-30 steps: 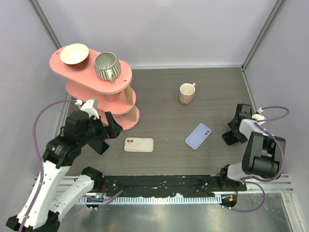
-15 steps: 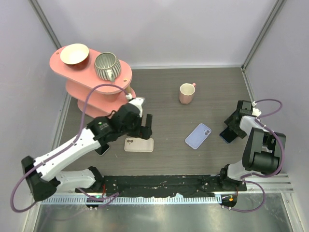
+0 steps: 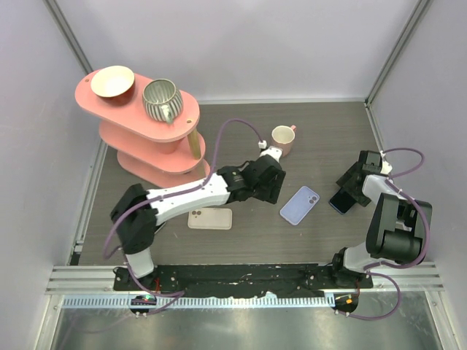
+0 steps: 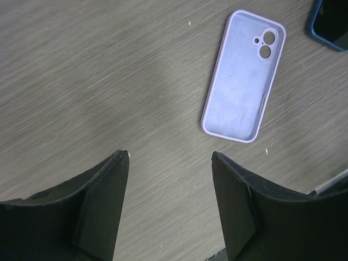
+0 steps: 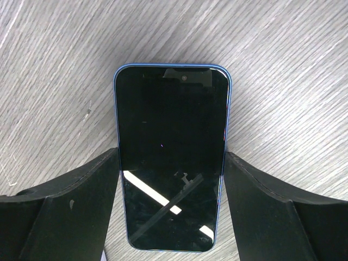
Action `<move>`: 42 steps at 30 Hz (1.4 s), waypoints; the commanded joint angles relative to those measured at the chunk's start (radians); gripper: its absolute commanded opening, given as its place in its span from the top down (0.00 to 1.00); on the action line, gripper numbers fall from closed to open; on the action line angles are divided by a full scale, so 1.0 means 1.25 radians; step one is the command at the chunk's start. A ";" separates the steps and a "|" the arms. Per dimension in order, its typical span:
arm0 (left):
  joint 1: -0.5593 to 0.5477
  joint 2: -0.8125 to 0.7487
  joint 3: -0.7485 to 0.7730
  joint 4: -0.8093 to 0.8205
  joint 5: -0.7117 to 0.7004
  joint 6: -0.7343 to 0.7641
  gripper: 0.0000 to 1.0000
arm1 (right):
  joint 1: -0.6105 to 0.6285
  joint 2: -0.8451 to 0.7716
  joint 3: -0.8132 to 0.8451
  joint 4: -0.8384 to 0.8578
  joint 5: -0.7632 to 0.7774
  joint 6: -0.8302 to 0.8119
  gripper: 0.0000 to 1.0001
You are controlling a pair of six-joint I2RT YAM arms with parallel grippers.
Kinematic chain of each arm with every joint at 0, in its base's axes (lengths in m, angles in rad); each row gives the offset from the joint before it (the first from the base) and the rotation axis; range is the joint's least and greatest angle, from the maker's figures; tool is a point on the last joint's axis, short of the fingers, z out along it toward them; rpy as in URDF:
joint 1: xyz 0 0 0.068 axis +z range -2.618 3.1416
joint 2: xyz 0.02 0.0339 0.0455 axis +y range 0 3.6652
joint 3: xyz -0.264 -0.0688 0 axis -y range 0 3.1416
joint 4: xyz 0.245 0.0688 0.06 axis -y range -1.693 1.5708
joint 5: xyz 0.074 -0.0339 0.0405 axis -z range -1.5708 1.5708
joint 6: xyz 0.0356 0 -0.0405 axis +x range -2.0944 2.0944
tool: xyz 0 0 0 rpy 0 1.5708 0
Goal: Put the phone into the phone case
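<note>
Your left end effector (image 4: pixel 168 157) hovers wide open and empty near the lilac phone case (image 4: pixel 243 76); your right end effector (image 5: pixel 171 157) straddles the blue phone (image 5: pixel 171 119), grip impossible to tell.

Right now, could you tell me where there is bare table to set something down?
Bare: the far strip behind the mug; the near strip before the beige case. Crowded: around the lilac case, between left gripper and phone.

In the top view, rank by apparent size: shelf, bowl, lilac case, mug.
1. shelf
2. bowl, though it sits higher, nearer the camera
3. lilac case
4. mug
</note>
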 commanded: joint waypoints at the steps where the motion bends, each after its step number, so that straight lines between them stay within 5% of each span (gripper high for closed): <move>1: -0.009 0.084 0.039 0.149 0.062 0.008 0.34 | 0.001 -0.017 0.006 0.025 -0.052 -0.004 0.34; 27: -0.027 0.341 0.142 0.172 0.086 0.032 0.49 | 0.003 -0.005 0.005 0.038 -0.071 -0.009 0.36; 30: -0.027 0.344 0.136 0.164 0.085 0.026 0.57 | 0.003 -0.005 0.008 0.037 -0.079 -0.010 0.36; 34: -0.027 0.322 0.102 0.143 0.095 -0.007 0.87 | 0.003 -0.014 0.005 0.054 -0.128 -0.011 0.38; 37: -0.027 0.273 0.037 0.130 0.102 -0.085 1.00 | 0.016 -0.033 -0.013 0.098 -0.215 -0.014 0.38; 42: -0.027 0.192 -0.071 0.107 0.060 -0.203 1.00 | 0.066 -0.030 -0.018 0.121 -0.273 -0.028 0.39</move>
